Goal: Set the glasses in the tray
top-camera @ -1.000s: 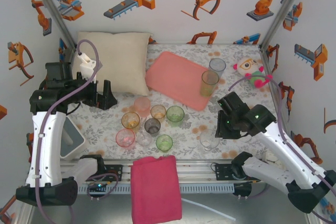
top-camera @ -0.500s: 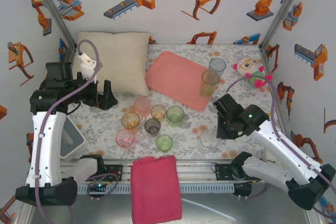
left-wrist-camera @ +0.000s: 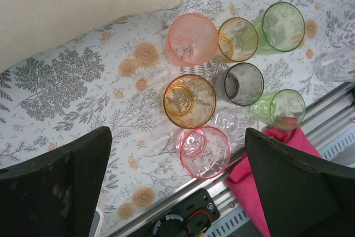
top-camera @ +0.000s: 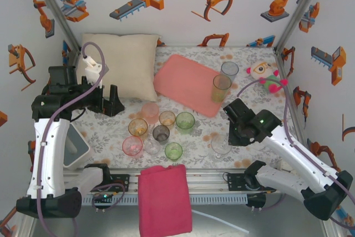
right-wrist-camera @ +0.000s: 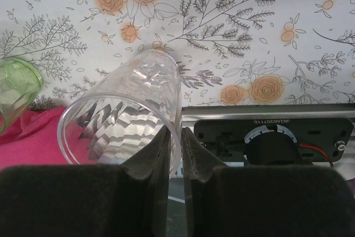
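Floral-printed table (top-camera: 197, 140) between robot-cartoon walls (top-camera: 177, 29) carries the tray (top-camera: 183, 84) and glasses (top-camera: 161, 133).

Clear glass (right-wrist-camera: 122, 109): glossy, transp., faceted. Other glasses (left-wrist-camera: 189, 100): shiny, tinted. Tray (top-camera: 186, 84): smooth, matt. Pillow (top-camera: 119, 65): cream woven cloth. Towel (top-camera: 165, 198): magenta fabric. Table cover (right-wrist-camera: 233, 37): matt floral print. Pads (right-wrist-camera: 152, 156): blk foam, rough.

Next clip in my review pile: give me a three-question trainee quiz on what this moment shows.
1. True or false: the left claw is shut on a pink glass.
2. Which glass's wall does the right claw pinch? A green; B clear glass; C smoky grey.
3. Which soft thing lies at the table's near edge?
Key: 1 false, it stands open and empty; 2 B; 3 the magenta cloth.
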Robot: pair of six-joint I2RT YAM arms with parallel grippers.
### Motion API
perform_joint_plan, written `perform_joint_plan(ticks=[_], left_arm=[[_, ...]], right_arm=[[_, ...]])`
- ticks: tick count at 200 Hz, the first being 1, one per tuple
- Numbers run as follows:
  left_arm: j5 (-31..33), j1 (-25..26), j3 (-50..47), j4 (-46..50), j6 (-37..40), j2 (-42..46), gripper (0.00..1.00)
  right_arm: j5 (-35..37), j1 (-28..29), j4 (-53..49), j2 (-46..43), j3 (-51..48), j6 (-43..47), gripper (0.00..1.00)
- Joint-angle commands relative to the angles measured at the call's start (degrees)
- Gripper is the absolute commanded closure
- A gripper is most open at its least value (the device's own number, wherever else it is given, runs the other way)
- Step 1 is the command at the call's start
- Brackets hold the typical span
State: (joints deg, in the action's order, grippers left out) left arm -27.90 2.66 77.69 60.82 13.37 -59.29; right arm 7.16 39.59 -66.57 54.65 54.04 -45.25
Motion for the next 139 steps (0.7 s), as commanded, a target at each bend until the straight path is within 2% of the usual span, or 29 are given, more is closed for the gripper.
perform_joint_plan(ticks=[1,31,105,139], left_arm=[[0.0,0.2,0.6,-0.4,-0.2,1.1,0.03],[-0.1,0.2,0.2,-0.5,-0.3,1.2,0.03],[0.0,0.2,-0.8,-0.4,-0.2,2.3,0.03],[0.1,0.2,-0.8,-0.4,-0.2,2.6,0.03]], right_arm=[[1.9,0.7,-0.1,0.0,-0.7,-0.7,0.82],[2.7,0.9,-0.3,0.3,-0.5,-0.9,0.83],[3.2,1.5,0.6,2.6,0.7,-0.3,0.99],[3.2,1.6,0.8,2.6,1.2,-0.1,1.0]])
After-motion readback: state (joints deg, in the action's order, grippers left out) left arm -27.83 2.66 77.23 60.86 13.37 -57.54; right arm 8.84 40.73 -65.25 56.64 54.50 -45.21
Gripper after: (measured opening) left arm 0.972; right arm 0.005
